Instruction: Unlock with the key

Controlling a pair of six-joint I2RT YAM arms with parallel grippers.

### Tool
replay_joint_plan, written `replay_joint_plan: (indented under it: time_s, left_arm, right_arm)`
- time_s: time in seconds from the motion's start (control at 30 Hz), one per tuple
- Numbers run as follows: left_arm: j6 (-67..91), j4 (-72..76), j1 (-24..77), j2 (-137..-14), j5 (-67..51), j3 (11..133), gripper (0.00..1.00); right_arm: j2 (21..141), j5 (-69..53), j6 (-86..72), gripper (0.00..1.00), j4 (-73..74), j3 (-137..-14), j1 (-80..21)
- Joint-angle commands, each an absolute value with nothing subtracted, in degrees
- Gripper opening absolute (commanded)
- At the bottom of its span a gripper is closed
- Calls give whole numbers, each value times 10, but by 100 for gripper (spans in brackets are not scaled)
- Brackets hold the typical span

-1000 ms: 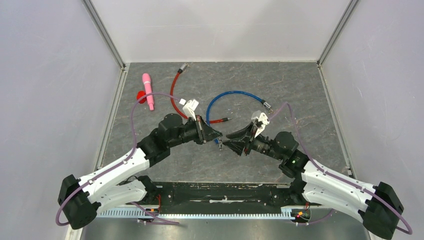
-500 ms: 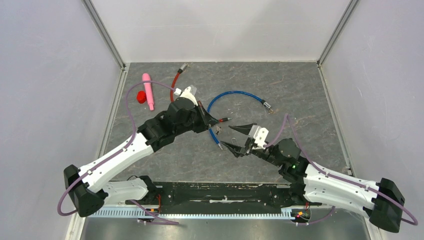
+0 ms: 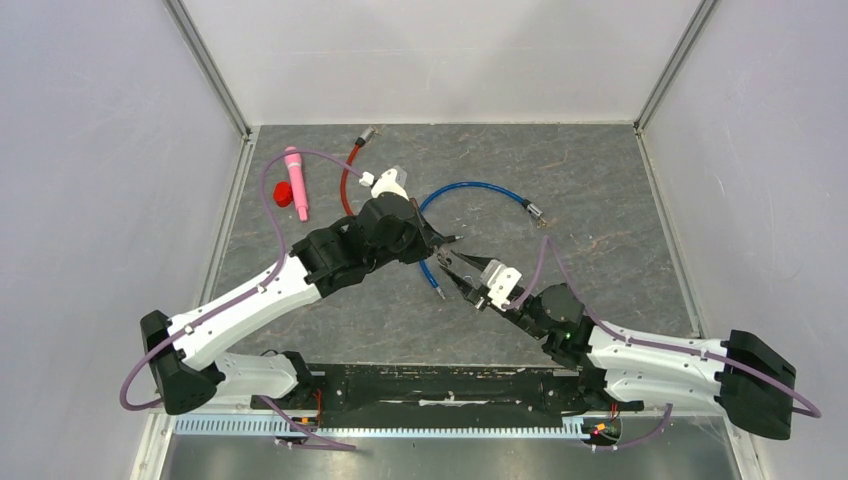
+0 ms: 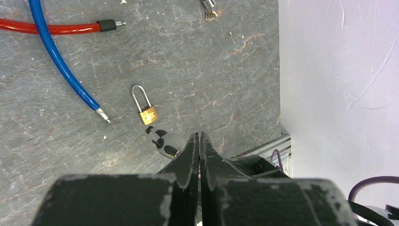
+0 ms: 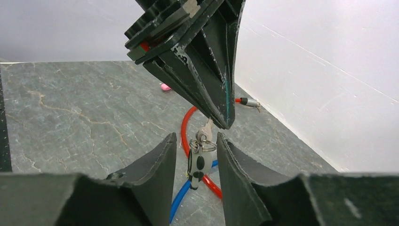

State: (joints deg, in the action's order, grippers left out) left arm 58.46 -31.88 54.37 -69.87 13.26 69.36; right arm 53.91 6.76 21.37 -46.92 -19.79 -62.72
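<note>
Left hand (image 4: 198, 137) clamped on key (image 5: 205, 134), held up so its tag (image 5: 197, 165) hangs between the parted fingers (image 5: 157, 162) of right hand (image 5: 196, 139), probably for a regrip; padlock (image 4: 147, 114) lies on desk (image 4: 226, 70) below.

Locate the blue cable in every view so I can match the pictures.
Top external: the blue cable forms an arc just above the picture's centre.
Left wrist: upper left, running diagonally down to its metal tip.
Right wrist: bottom centre, low in the picture.
Shared landmark: the red cable, left of the blue arc from above, crossing it at the left wrist view's top left, and curving beside it at the right wrist view's centre.
</note>
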Motion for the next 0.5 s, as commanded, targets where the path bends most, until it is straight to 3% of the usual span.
replay_joint_plan:
  time_s: [0.0, 0.47]
  left_arm:
    - [606, -333, 564, -710, 191, 733, 2]
    - [619, -337, 600, -711, 253, 741, 2]
  right_arm:
    - [555, 106, 237, 37, -551, -197, -639]
    - [583, 179, 263, 20, -567, -196, -666]
